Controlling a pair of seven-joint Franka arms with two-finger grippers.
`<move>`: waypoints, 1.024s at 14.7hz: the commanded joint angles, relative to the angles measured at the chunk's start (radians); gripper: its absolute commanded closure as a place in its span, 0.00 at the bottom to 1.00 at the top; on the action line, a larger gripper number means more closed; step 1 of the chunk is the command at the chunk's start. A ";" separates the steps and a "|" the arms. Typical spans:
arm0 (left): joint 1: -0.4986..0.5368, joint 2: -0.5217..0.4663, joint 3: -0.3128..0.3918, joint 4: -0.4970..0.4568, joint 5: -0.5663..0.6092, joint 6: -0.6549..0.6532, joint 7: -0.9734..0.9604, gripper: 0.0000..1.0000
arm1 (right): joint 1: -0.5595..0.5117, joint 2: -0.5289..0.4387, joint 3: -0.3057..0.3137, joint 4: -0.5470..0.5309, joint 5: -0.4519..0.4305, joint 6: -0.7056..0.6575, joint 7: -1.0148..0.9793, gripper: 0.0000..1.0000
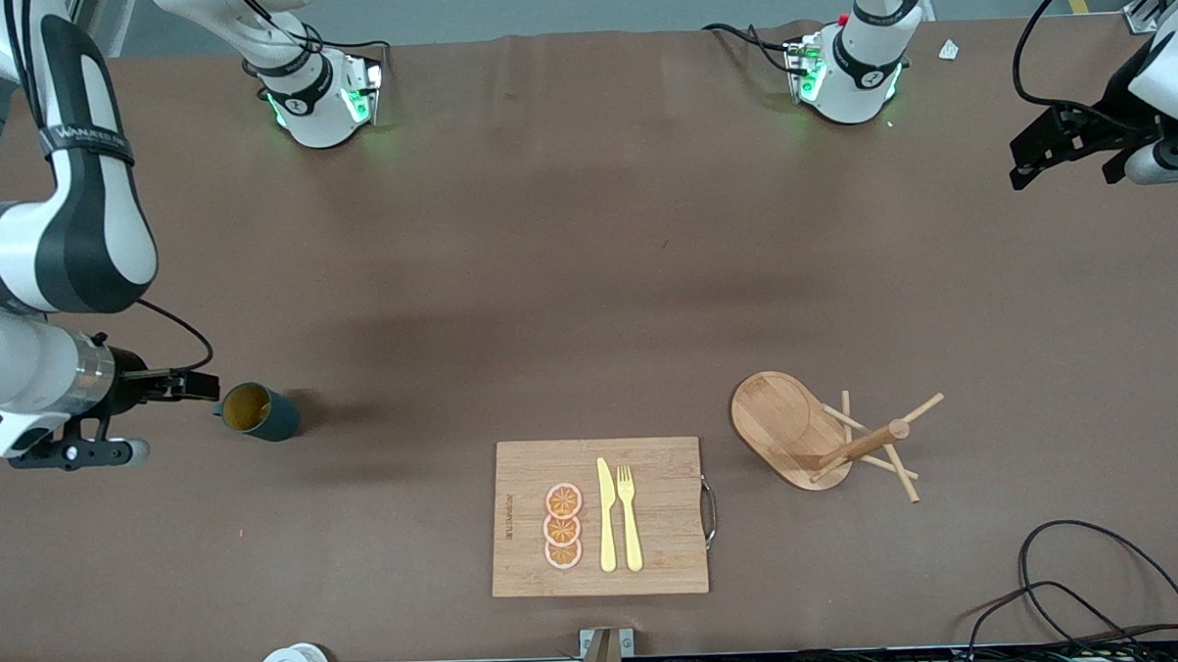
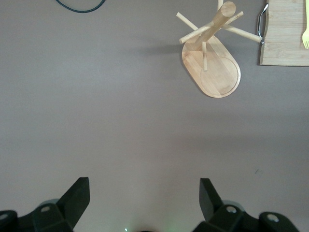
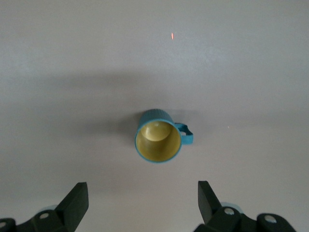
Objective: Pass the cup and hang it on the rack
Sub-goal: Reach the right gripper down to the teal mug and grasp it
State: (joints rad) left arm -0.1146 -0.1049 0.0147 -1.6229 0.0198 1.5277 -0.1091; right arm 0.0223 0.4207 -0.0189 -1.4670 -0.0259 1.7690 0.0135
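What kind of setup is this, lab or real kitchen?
Likely a robotics lab bench: two arm bases bolted to a bare brown table, loose cables at its edge, and staged props, a cup and rack.

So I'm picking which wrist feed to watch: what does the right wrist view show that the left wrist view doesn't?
Only the right wrist view shows the cup, upright on the table, and the open right gripper. Only the left wrist view shows the rack, a corner of the cutting board and the open left gripper. Both show the bare brown table.

Teal cup (image 1: 259,412) w/ yellow inside, pale wood rack (image 1: 828,435), brown table (image 1: 587,272), yellow cutlery (image 1: 618,515).
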 commanded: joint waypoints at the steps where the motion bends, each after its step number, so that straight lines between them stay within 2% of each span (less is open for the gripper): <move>1: 0.009 0.005 -0.004 0.015 -0.014 0.002 0.015 0.00 | 0.004 0.030 0.000 -0.003 0.009 0.035 0.016 0.00; 4: 0.009 0.004 -0.004 0.012 -0.012 -0.003 0.015 0.00 | 0.001 0.064 0.000 -0.024 0.015 0.085 0.029 0.00; 9: 0.010 -0.002 -0.002 0.012 -0.012 -0.014 0.015 0.00 | 0.019 0.070 0.000 -0.188 0.017 0.315 0.094 0.00; 15: 0.010 0.001 -0.002 0.012 -0.012 -0.018 0.015 0.00 | 0.013 0.151 0.002 -0.208 0.018 0.359 0.094 0.02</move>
State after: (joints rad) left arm -0.1129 -0.1038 0.0157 -1.6229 0.0198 1.5260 -0.1091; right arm 0.0407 0.5667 -0.0205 -1.6487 -0.0227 2.1118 0.0952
